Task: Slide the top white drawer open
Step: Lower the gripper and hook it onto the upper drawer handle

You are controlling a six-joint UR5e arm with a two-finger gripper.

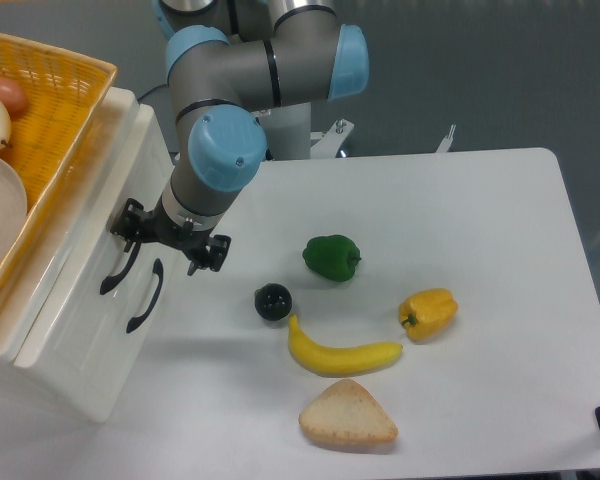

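Camera view showed the approach step: pincer [169, 240] with fingers apart at the black handle [118, 268] of the top white drawer [85, 235], left of frame, not visibly clamped; next move likely required closing, then pulling outward.

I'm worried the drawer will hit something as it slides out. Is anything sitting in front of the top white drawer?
Nothing visible blocks it. The table in front of the top white drawer is bare; the nearest item, a black ball, lies farther right.
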